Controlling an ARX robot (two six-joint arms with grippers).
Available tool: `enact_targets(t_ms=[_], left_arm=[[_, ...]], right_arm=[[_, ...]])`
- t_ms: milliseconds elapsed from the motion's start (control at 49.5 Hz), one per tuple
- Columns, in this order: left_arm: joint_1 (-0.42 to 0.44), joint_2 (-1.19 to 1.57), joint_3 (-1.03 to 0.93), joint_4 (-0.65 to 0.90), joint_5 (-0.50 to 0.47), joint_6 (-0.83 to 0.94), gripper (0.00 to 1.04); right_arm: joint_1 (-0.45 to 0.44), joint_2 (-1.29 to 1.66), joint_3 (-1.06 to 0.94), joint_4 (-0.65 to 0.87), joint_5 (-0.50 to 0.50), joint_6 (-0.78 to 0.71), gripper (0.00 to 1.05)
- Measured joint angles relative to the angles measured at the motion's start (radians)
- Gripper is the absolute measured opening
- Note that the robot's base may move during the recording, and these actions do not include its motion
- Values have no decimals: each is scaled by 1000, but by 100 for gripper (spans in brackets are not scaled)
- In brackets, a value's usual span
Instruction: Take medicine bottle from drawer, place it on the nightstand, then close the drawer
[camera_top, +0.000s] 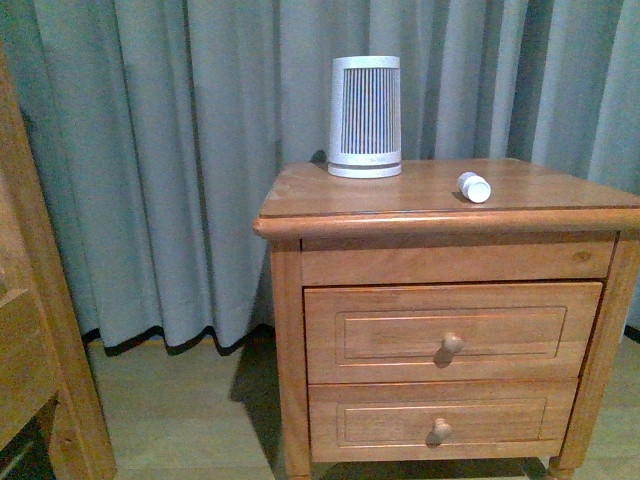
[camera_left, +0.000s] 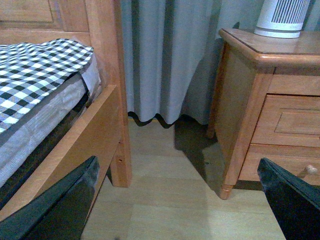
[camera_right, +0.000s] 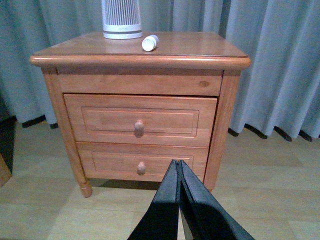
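One nightstand (camera_top: 350, 190), two drawers, two knobs, one medicine bottle (camera_top: 474, 187), one ribbed device (camera_top: 365, 116).

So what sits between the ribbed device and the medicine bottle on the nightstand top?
Nothing: in the front view only bare glossy wood of the nightstand separates the ribbed device from the medicine bottle, which lies on its side. The right wrist view agrees.
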Motion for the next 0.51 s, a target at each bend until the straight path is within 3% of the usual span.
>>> enact_targets(t_ms=[505], left_arm=[[0,0,0,0,0,0,98]], right_arm=[[0,0,0,0,0,0,3]])
